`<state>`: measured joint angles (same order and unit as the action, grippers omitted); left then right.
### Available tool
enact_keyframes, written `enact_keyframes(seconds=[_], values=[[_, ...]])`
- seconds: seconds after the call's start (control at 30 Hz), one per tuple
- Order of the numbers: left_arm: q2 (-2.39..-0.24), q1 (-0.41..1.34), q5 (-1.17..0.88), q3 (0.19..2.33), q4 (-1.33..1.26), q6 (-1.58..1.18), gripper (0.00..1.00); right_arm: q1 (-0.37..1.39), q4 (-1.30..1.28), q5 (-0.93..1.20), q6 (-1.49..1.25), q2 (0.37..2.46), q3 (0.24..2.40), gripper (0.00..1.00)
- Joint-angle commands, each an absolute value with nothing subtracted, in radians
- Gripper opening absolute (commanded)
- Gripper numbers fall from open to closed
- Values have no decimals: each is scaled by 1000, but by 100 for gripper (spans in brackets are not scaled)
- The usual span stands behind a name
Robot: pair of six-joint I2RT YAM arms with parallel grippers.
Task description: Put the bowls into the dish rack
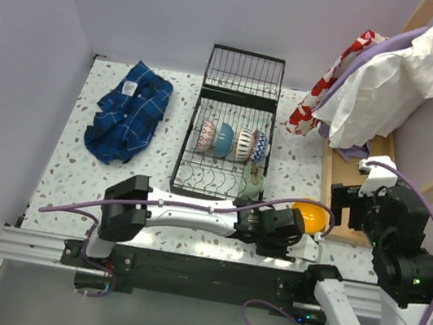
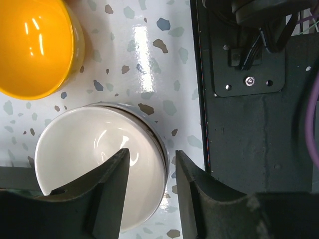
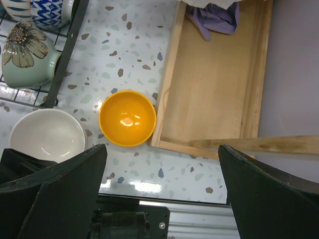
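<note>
A white bowl (image 2: 94, 164) stands upright on the speckled table near the front edge. My left gripper (image 2: 152, 169) is open astride the bowl's front rim: one finger (image 2: 109, 199) inside, the other outside, neither pressing the rim. Just right of it sits a yellow bowl (image 2: 32, 47) (image 3: 127, 118) (image 1: 309, 217), against the corner of the wooden tray. The black dish rack (image 1: 187, 137) holds several patterned bowls on edge and a green flowered bowl (image 3: 25, 55). My right gripper (image 3: 162, 189) hangs wide open and empty above the wooden tray, right of the yellow bowl.
The wooden tray (image 3: 214, 89) lies at the right with a heap of clothes (image 1: 378, 81) on its far end. A blue plaid cloth (image 1: 130, 112) lies left of the rack. The black mounting rail (image 2: 249, 99) runs close by the white bowl.
</note>
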<state>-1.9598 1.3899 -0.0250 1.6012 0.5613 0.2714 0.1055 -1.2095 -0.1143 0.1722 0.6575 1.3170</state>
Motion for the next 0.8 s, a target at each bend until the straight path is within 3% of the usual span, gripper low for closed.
enact_keyframes(seconds=[0.0,0.63,0.77], values=[[-1971,1390,-14,1625,531,253,45,103,-1190,-124,167,652,1309,99],[-1996,1390,-48,1586,554,275,31,98,-1183,-121,172,641,1295,99],[-1997,1390,-57,1585,557,282,21,94,-1184,-120,172,634,1290,99]])
